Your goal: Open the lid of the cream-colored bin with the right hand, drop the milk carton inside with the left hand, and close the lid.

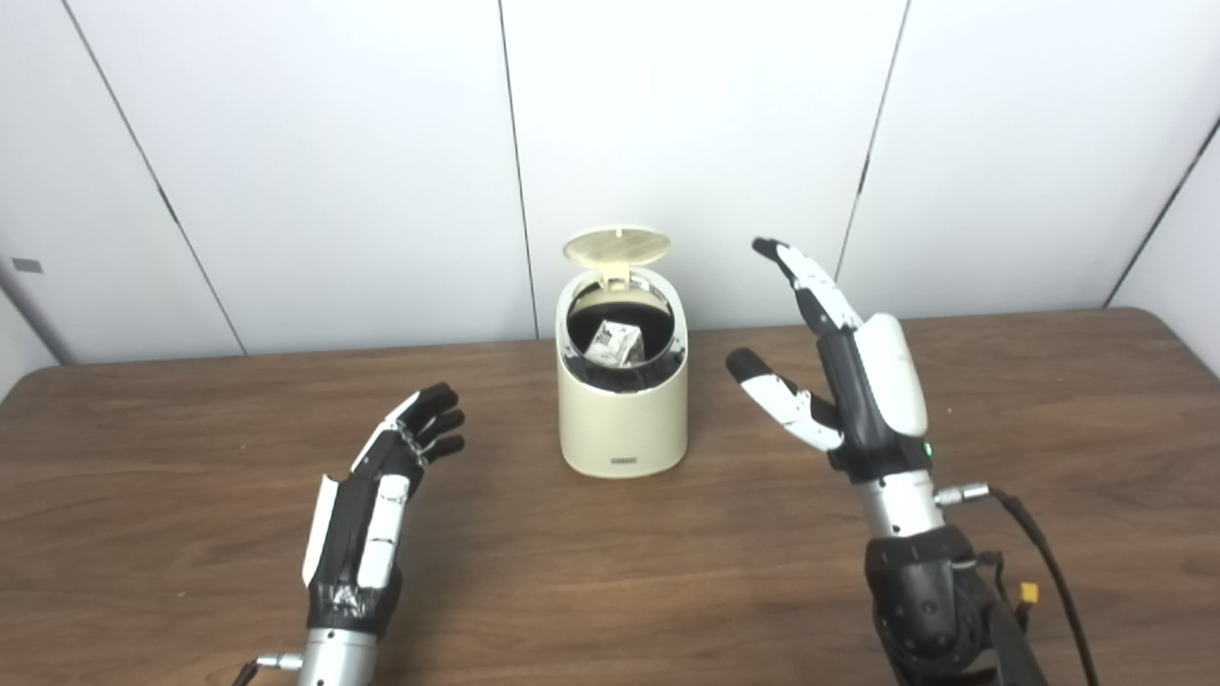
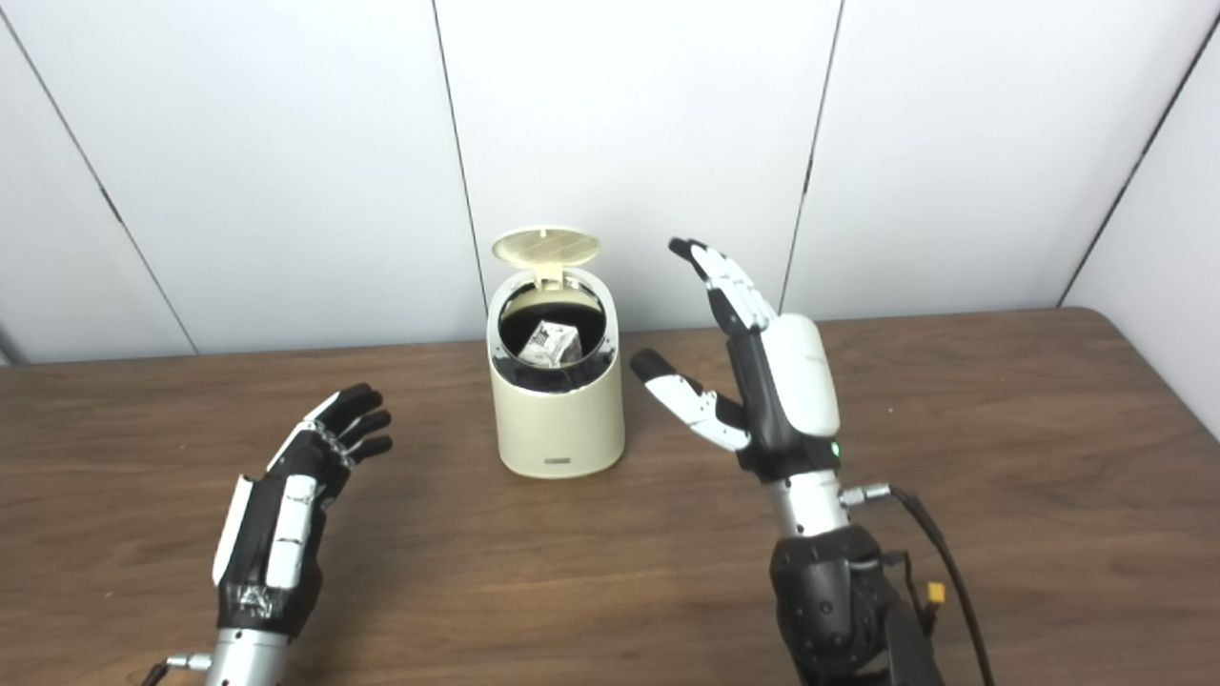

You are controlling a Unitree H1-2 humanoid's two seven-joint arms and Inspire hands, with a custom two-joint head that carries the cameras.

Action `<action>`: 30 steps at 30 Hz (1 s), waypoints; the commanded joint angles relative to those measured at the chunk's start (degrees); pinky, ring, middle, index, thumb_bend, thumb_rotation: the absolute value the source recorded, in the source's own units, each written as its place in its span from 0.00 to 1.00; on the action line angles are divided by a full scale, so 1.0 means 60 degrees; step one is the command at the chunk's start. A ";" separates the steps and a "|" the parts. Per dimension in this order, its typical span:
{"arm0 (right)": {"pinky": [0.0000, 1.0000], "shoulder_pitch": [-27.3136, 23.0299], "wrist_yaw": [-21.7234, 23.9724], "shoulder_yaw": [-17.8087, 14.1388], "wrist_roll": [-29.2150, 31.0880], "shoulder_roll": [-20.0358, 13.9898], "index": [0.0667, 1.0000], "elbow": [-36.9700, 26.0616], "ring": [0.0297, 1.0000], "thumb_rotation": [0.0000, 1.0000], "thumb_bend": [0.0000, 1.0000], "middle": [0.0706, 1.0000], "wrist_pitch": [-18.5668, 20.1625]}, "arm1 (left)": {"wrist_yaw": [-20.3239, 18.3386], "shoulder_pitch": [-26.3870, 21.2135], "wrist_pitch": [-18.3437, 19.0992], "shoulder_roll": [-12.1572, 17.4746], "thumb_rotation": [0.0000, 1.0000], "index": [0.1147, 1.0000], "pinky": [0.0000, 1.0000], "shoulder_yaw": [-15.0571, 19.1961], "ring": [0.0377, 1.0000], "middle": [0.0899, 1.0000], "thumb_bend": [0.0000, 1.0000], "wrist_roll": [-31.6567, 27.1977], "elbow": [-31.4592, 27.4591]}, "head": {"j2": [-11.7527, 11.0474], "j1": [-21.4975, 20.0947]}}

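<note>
The cream-colored bin (image 1: 624,419) stands upright at the middle of the wooden table. Its round lid (image 1: 617,246) is flipped up at the back, leaving the bin mouth uncovered. The white milk carton (image 1: 615,344) lies tilted inside the bin on a dark liner; it also shows in the right eye view (image 2: 554,344). My left hand (image 1: 381,495) is open and empty, raised over the table to the left of the bin. My right hand (image 1: 848,367) is open and empty, raised to the right of the bin, fingers pointing up, apart from the lid.
The brown wooden table (image 1: 610,572) runs across the view, with a rounded far right corner (image 1: 1158,319). A white panelled wall (image 1: 381,143) stands right behind the bin. A black cable (image 1: 1048,562) hangs from my right wrist.
</note>
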 commanded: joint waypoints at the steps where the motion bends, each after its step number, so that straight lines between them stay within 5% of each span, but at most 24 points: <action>1: 0.88 -0.0750 0.0803 -0.0021 -0.0295 -0.0226 0.90 -0.0659 0.96 1.00 0.57 0.92 0.0563 | -0.0120 -0.0103 0.0031 -0.0034 0.91 0.87 0.82 0.0113 0.85 0.86 0.51 0.0066 -0.0331 | 0.0008 -0.0005; 7: 0.90 -0.2176 0.2968 0.0265 -0.1499 -0.0700 0.87 -0.1394 0.96 1.00 0.72 0.87 0.1999 | -0.0125 0.0051 0.0245 -0.0214 0.91 0.88 0.84 0.0276 0.86 0.88 0.50 0.0275 -0.0275 | 0.0085 -0.0027; 13: 0.93 -0.3574 0.4983 0.0791 -0.1994 -0.1032 0.85 -0.1053 0.94 1.00 0.83 0.84 0.2727 | -0.0130 0.0060 0.0242 -0.0348 0.89 0.87 0.82 0.0423 0.86 0.87 0.50 0.0448 -0.0127 | 0.0092 0.0070; 30: 0.90 -0.5432 0.6201 0.1527 -0.2706 -0.0842 0.82 0.0994 0.91 1.00 0.87 0.84 0.3374 | -0.0099 0.0064 0.0302 -0.0671 0.86 0.85 0.79 0.0539 0.83 0.85 0.53 0.0787 -0.0112 | -0.0003 0.0216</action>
